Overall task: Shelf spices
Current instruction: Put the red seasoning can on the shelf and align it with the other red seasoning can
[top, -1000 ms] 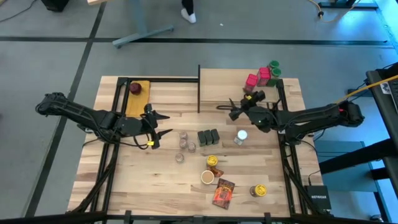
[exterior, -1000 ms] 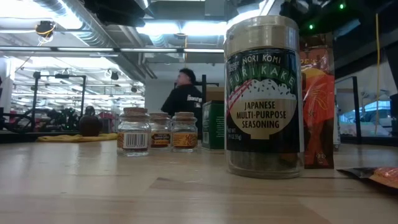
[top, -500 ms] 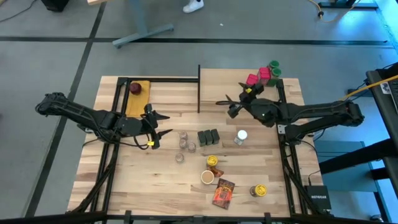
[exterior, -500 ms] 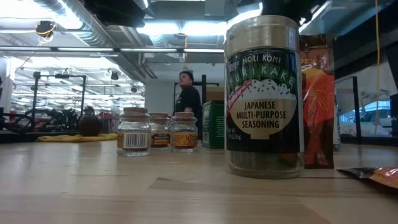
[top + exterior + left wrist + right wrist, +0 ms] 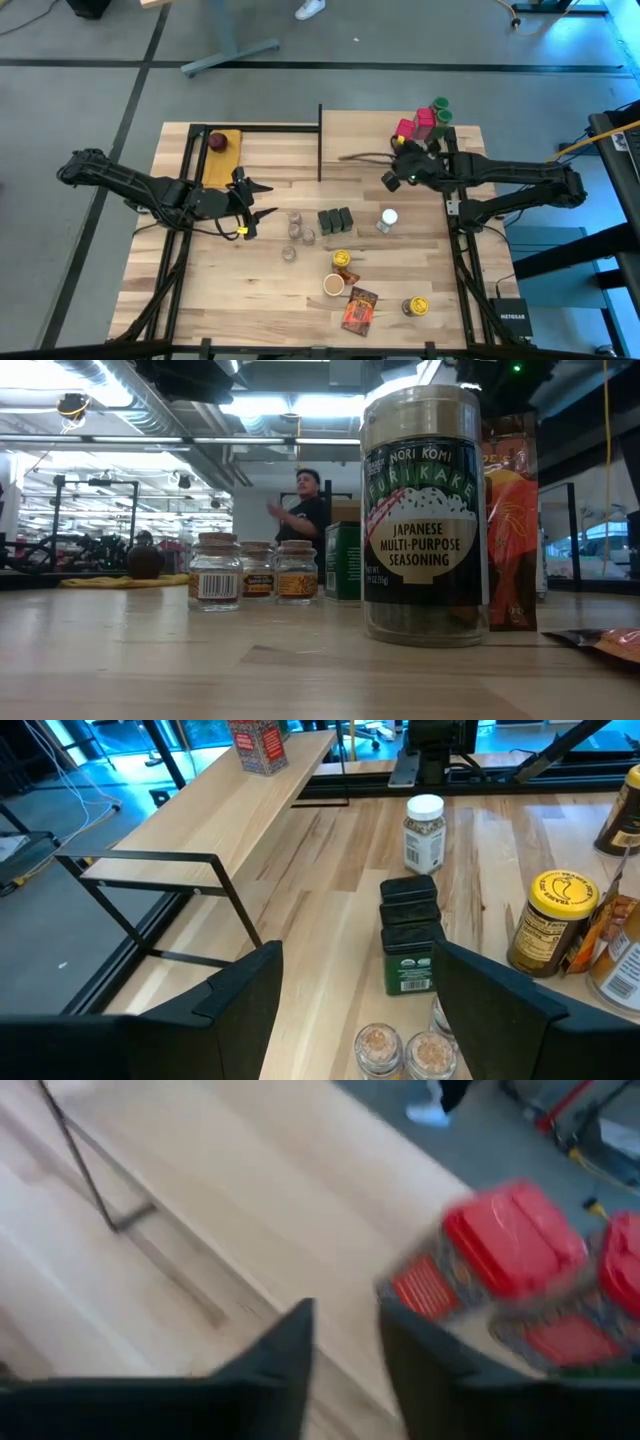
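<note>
We find the shelf (image 5: 385, 135) at the desk's (image 5: 200, 290) one o'clock corner, already carrying red boxes (image 5: 404, 128) and green-lidded jars (image 5: 440, 104) at its far right end. The rest of the spices stand loose on the desk: three dark tins (image 5: 335, 220) near centre, a white-lidded jar (image 5: 388, 217) at their three o'clock, small tan-lidded jars (image 5: 294, 224) at their nine o'clock, and yellow-lidded jars (image 5: 341, 259) with an orange packet (image 5: 359, 309) towards six o'clock.

The right gripper (image 5: 392, 178) hangs over the shelf's front edge just beside the red boxes, fingers drawn close with a narrow gap and nothing between them. The left gripper (image 5: 250, 205) waits at nine o'clock, fingers wide apart and empty.

We judge the jars light, rigid and smooth-sided, glass ones breakable; they are best taken across the body below the lid. The tins are stiff and suit a hold across their narrow faces. The packet is soft and flat, and looks awkward to lift.
</note>
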Motion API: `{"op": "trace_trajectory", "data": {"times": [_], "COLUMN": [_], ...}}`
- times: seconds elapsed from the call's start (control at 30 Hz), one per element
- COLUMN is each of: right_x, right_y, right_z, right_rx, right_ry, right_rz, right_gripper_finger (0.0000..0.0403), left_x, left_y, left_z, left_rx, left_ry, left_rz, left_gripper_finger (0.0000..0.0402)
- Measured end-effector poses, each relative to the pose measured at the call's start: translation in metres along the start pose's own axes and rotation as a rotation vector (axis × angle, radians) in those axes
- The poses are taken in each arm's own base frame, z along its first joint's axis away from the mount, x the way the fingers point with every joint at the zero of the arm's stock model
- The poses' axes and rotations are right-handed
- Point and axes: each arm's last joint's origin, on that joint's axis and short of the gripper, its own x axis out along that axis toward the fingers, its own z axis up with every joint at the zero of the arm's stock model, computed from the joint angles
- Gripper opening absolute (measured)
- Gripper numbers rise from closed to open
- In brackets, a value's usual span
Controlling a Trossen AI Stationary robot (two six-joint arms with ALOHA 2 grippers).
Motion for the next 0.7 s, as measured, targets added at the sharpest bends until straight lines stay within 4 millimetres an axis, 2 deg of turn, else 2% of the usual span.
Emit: {"op": "trace_trajectory", "data": {"times": [0.07,0.13,0.27,0.37,0.53,0.7], "right_x": [0.000,0.001,0.003,0.009,0.026,0.040], "right_y": [-0.001,-0.001,-0.001,-0.003,0.000,-0.007], "right_z": [-0.003,-0.003,0.000,0.001,0.000,0.000], "right_rx": [-0.002,-0.007,-0.016,-0.020,-0.027,0.002], "right_ry": [0.027,0.024,-0.015,-0.018,-0.021,-0.008], "right_rz": [-0.013,-0.019,-0.086,-0.124,-0.071,-0.136], "right_gripper_finger": [0.0048,0.0013,0.0024,0.0015,0.0008,0.0009], "left_x": [0.000,0.000,0.000,0.000,0.000,0.000], "left_y": [0.000,0.000,0.000,0.000,0.000,0.000], "left_z": [0.000,0.000,0.000,0.000,0.001,0.001], "left_rx": [0.001,0.000,-0.002,0.001,0.013,0.014], "left_ry": [0.000,0.000,0.000,0.000,-0.006,-0.007], "left_rz": [0.000,0.000,0.000,-0.001,0.000,-0.001], "left_gripper_finger": [0.0249,0.0249,0.0249,0.0249,0.0249,0.0249]}}
